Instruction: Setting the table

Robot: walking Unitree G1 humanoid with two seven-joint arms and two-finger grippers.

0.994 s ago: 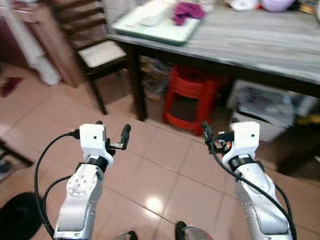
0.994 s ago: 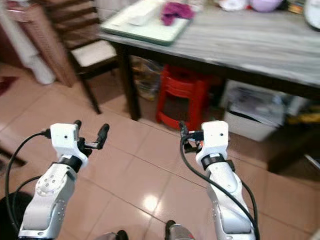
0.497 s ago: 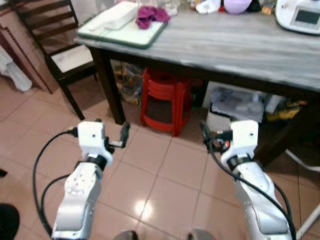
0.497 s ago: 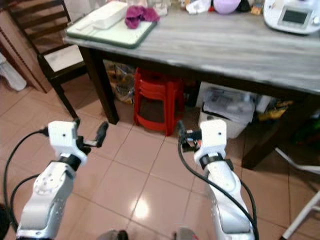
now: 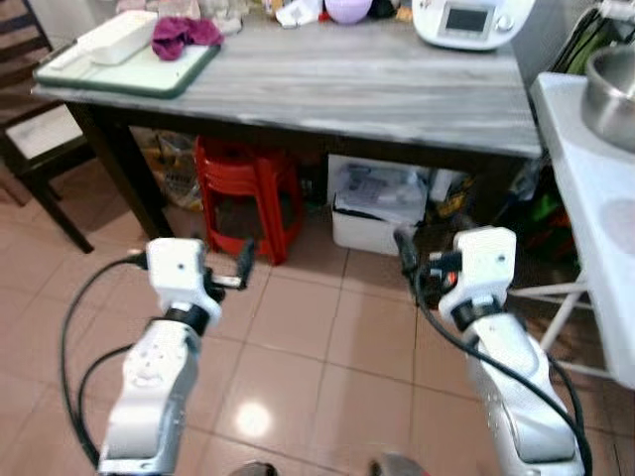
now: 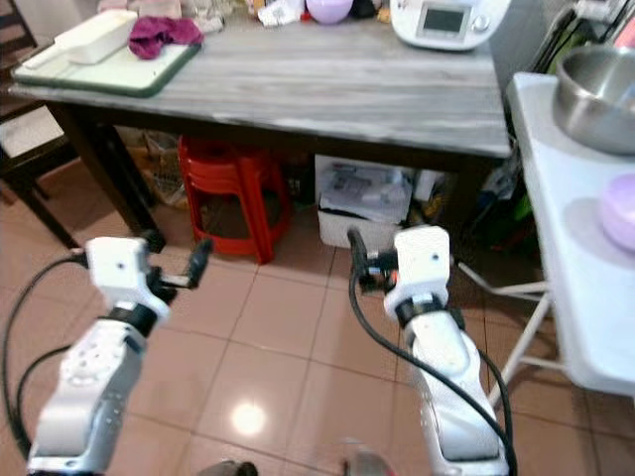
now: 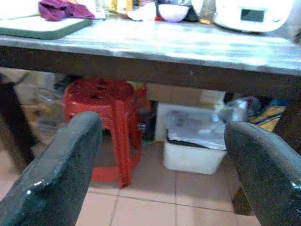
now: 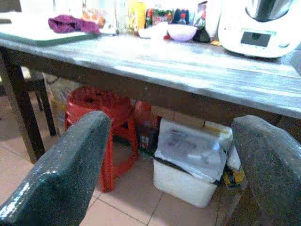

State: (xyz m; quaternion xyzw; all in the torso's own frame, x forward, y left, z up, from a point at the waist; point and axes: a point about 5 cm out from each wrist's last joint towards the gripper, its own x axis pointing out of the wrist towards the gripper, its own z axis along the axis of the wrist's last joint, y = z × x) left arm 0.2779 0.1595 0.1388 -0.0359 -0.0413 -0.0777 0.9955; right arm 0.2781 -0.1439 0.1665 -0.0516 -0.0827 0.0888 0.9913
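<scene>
Jaws of both the left gripper [image 5: 230, 270] and right gripper [image 5: 417, 266] stand apart, holding nothing, low before the desk [image 5: 327, 84]. Beyond the desk's right end, nearer the right arm, a metal bowl [image 6: 595, 84] sits on a white counter [image 6: 566, 297].

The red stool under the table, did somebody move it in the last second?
No. The red stool sits under the table beside its dark leg as before; the camera turned.

Grey wooden table [image 5: 327, 89] on a tiled floor [image 5: 298, 377].
Red stools [image 5: 243, 188] are stacked under it; a chair [image 5: 35, 139] is seen far left.
</scene>
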